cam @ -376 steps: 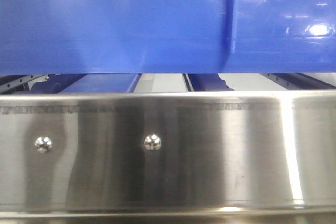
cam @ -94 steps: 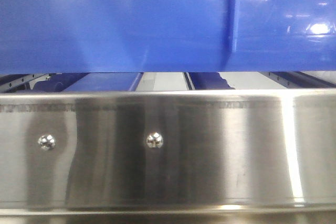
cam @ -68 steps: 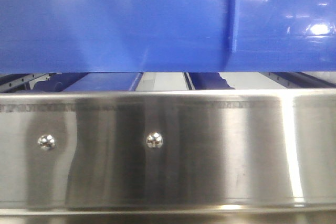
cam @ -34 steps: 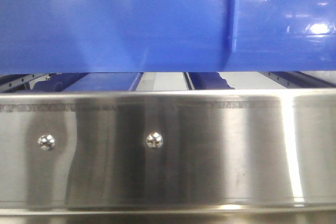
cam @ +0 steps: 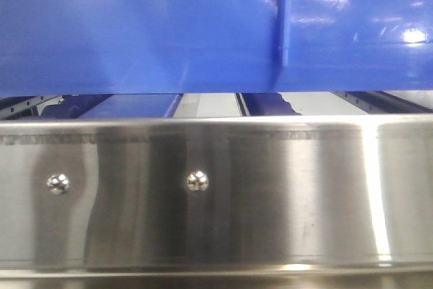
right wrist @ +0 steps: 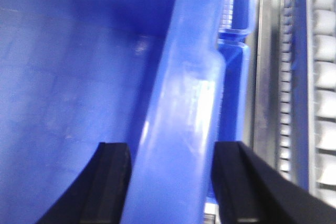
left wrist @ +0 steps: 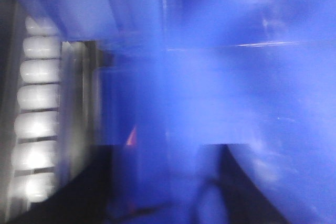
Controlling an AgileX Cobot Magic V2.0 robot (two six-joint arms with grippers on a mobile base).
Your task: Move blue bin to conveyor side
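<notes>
Steel rail point(cam: 216, 194), blue bin point(cam: 135, 32) broadside above, level

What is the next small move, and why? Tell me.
Probably carry the bin onward level, without lowering: its bottom edge hangs above the steel rail with a gap, so dropping now would likely catch it. The right gripper straddles the rim; the left wrist view is too blurred to judge.

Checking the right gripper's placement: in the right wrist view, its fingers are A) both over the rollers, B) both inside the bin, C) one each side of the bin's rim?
C: the right gripper straddles the rim of the blue bin, one black finger each side.
</notes>
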